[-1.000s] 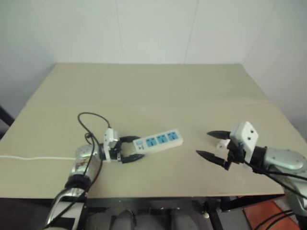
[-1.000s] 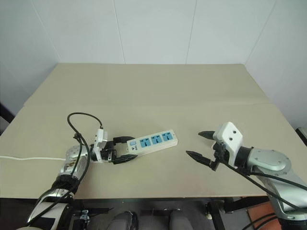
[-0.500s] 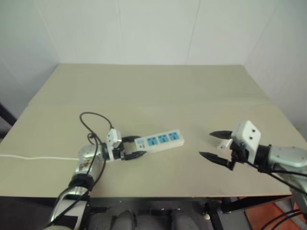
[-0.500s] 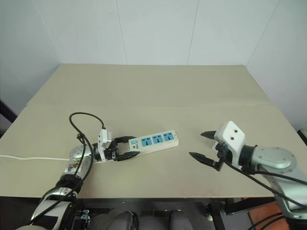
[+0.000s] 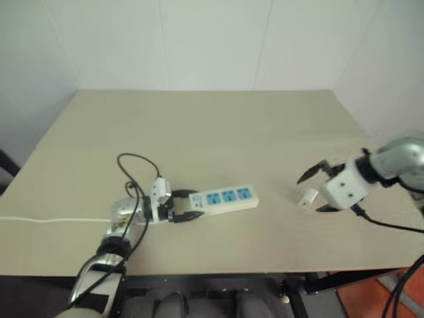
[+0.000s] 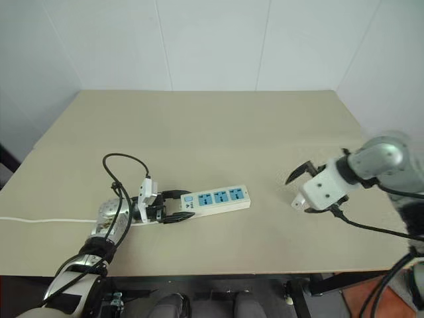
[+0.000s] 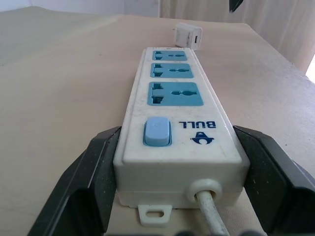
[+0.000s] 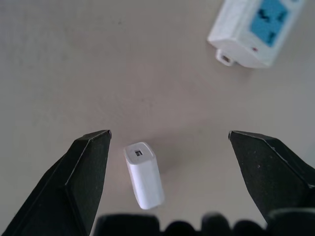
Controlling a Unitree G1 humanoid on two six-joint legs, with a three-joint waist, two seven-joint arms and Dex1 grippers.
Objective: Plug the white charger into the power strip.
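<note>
Two black fingers of the left gripper [image 7: 179, 162] flank the cord end of the power strip [image 7: 177, 118]; in the left wrist view they sit against its two long sides, though I cannot be sure from the head views whether they press firmly or only touch. The strip lies flat on the table [image 5: 212, 126], just right of centre in the left eye view, its long axis running left to right and tilting slightly upward toward the right, socket faces up. The wrist view shows what the head views cannot: a pale blue switch [image 7: 157, 132] at the near end, the three blue sockets beyond it, and a thin white cord [image 5: 53, 220] leaving the end between the fingers; in the head view that cord trails off to the left edge.

At the right of the left eye view the right gripper [image 5: 317, 190] hangs over the table with its fingers spread wide, holding nothing. The white charger [image 8: 143, 175] lies on its side on the table beneath and between them, touching neither. Its long axis runs roughly along the gripper's pointing direction, small port end visible to the wrist camera. Charger and strip lie well apart.
</note>
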